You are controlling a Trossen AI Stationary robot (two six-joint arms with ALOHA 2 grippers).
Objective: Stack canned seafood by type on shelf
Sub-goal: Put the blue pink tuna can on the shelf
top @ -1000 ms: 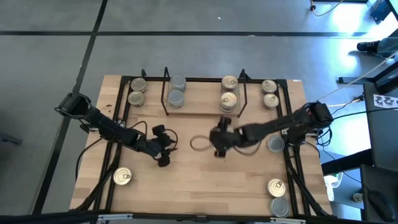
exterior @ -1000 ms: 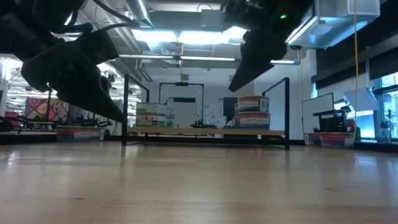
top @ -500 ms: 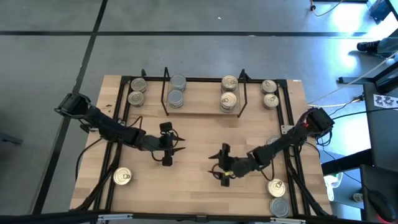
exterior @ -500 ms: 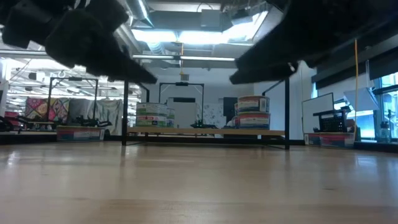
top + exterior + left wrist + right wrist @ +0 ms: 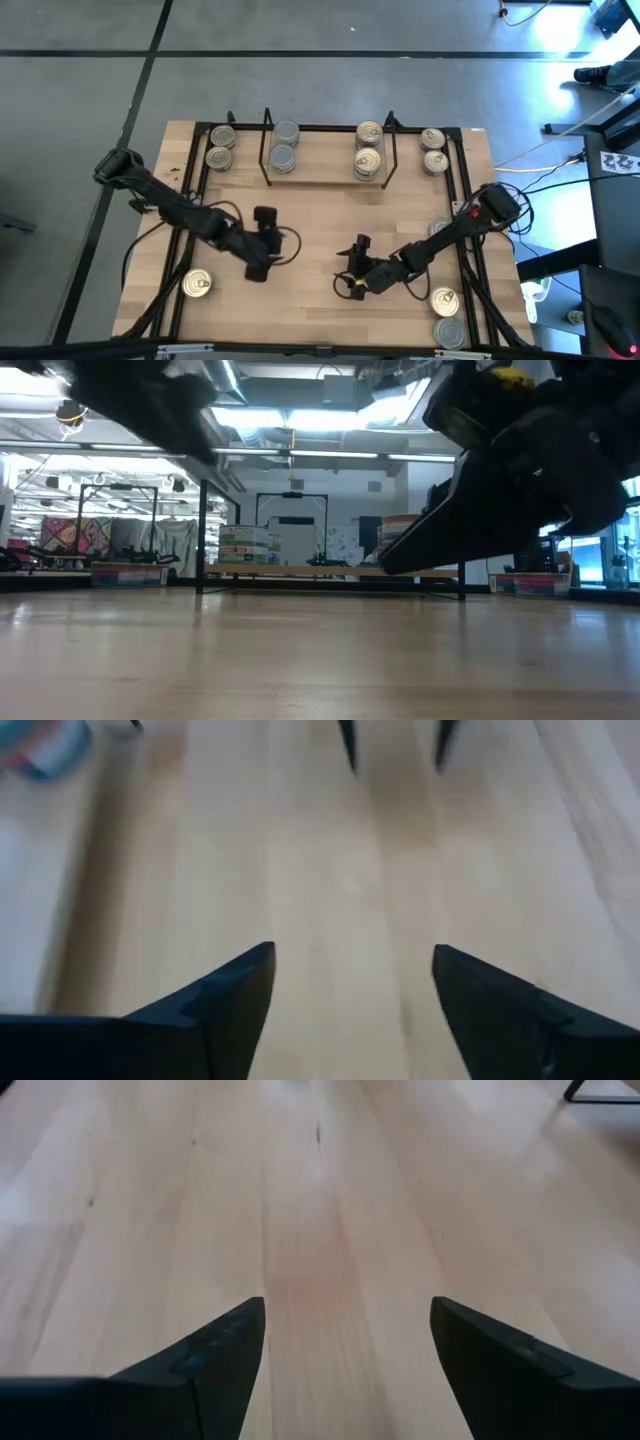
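The left claw [image 5: 262, 262] hangs over bare table [image 5: 310, 215] in front of the shelf [image 5: 322, 172], its fingers [image 5: 225, 990] spread with nothing between them. The right claw [image 5: 352, 283] hangs beside it, farther from the shelf, also spread and empty. On the shelf sit silver-topped tins [image 5: 284, 146] at one end and gold-lidded tins [image 5: 368, 148] at the other. More tins lie outside both ends of the shelf, and two gold-lidded tins sit well in front of it.
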